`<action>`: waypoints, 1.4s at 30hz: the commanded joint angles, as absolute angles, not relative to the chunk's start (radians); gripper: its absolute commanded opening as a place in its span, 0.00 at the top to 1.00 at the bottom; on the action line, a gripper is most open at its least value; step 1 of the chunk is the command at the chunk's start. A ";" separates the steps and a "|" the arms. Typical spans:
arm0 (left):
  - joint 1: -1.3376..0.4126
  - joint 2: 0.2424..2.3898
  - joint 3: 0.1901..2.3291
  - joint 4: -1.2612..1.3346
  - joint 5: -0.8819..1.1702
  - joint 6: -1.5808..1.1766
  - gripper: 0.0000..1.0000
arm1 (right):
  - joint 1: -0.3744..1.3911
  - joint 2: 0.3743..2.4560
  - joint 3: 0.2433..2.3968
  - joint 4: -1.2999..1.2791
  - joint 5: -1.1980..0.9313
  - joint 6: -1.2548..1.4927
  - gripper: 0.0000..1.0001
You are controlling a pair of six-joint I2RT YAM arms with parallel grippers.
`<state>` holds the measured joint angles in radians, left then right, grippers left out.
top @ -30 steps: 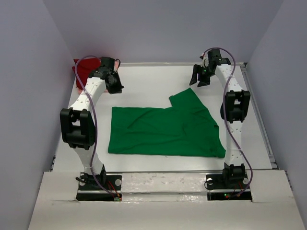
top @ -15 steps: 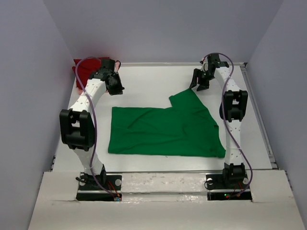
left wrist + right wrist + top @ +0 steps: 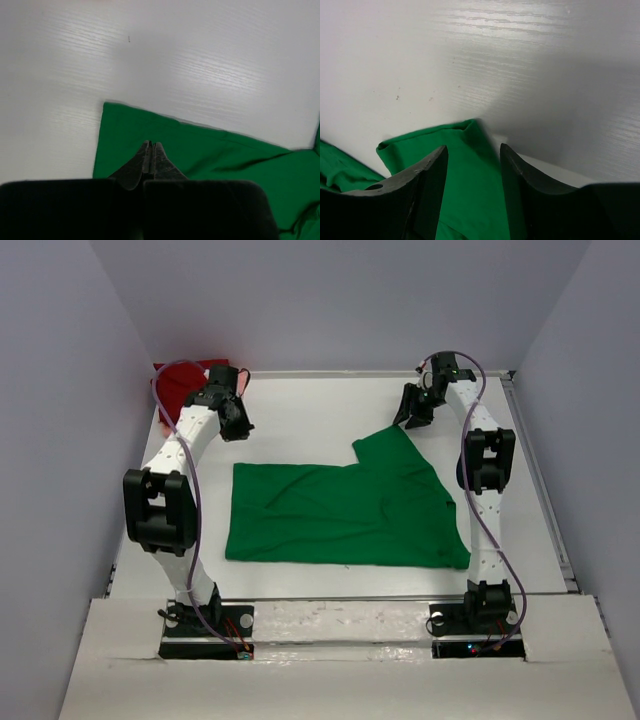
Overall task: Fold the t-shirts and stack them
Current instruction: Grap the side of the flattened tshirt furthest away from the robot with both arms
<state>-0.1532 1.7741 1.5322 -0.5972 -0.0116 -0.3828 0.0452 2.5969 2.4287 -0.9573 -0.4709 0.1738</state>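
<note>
Early days, I judge: the green t-shirt (image 3: 345, 515) lies only partly folded mid-frame on the desk (image 3: 320, 410), the dark red t-shirt (image 3: 178, 382) sits bunched at upper left, nothing is stacked, my left pincer (image 3: 151, 146) is pressed together, and my right pincer (image 3: 473, 147) stands apart over the green one's upper-right corner.

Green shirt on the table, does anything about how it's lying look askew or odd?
The green t-shirt is not a neat rectangle: one sleeve juts out toward the right gripper, and wrinkles cross its right side. Nothing looks torn.
</note>
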 commanded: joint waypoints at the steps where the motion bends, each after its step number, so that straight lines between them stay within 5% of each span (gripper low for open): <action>1: -0.133 1.729 1.531 -0.643 -0.128 -0.408 1.00 | 0.038 2.597 2.444 -0.914 -0.500 0.192 0.53; 7: -0.124 1.845 1.589 -0.782 -0.343 -0.480 1.00 | 0.038 2.589 2.416 -0.903 -0.488 0.201 0.60; 27: -0.101 1.743 1.594 -0.768 -0.239 -0.462 1.00 | 0.058 2.611 2.335 -0.865 -0.499 0.183 0.63; 34: -0.083 1.795 1.574 -0.781 -0.250 -0.459 1.00 | 0.077 2.583 2.283 -0.856 -0.479 0.187 0.83; 37: -0.081 1.815 1.571 -0.779 -0.250 -0.451 1.00 | 0.077 2.563 2.251 -0.845 -0.468 0.193 0.99; 42: -0.081 1.835 1.565 -0.776 -0.276 -0.437 1.00 | 0.097 2.514 2.211 -0.833 -0.431 0.198 1.00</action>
